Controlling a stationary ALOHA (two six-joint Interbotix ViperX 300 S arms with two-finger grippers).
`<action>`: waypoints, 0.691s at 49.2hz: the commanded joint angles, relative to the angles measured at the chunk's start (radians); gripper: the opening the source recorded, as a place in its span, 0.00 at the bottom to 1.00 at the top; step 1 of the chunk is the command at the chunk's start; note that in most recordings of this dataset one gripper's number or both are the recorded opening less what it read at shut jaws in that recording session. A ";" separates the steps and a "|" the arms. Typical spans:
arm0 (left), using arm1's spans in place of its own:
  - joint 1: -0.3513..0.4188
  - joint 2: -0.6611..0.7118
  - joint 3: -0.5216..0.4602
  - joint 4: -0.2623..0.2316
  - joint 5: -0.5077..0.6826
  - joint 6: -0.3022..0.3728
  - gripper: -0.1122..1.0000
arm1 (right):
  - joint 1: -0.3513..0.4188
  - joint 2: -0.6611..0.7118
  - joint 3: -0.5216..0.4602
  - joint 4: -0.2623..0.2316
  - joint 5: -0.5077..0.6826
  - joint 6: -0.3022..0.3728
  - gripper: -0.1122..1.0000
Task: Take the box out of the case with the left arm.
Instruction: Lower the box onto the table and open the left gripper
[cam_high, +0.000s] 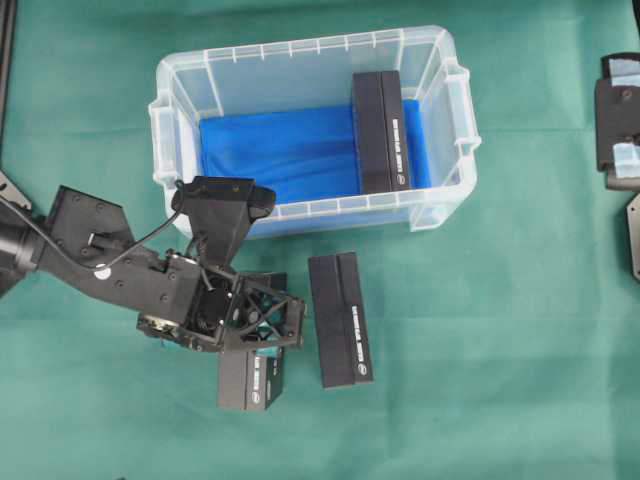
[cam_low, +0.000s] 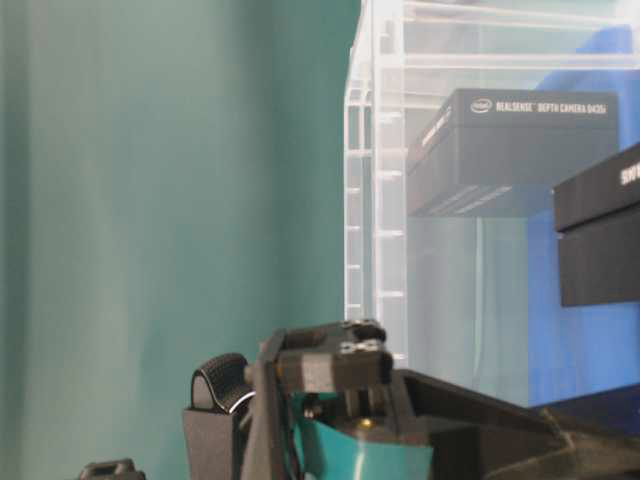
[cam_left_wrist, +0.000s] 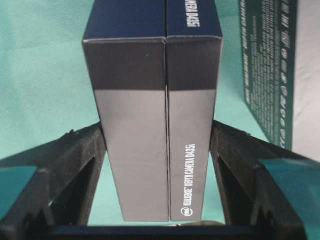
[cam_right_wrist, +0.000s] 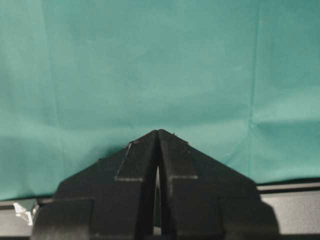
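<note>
The clear case with blue lining stands at the back and still holds one black box upright against its right end. My left gripper is in front of the case, over the green cloth. It is shut on a second black box that lies outside the case. In the left wrist view this box runs straight away from me, and both fingers press on its long sides. My right gripper is shut and empty, parked at the far right edge.
A third black box lies on the cloth just right of the held one, also in the left wrist view. In the table-level view the case wall rises close behind the left arm.
</note>
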 joint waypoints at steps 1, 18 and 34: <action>-0.008 -0.026 -0.012 0.003 -0.005 0.008 0.70 | 0.000 -0.003 -0.009 -0.002 -0.003 0.002 0.10; -0.011 -0.043 -0.021 0.003 0.002 0.008 0.98 | -0.002 -0.003 -0.011 -0.002 -0.003 0.002 0.10; -0.003 -0.121 -0.077 0.009 0.063 0.012 0.98 | 0.000 -0.003 -0.011 0.000 -0.003 0.002 0.10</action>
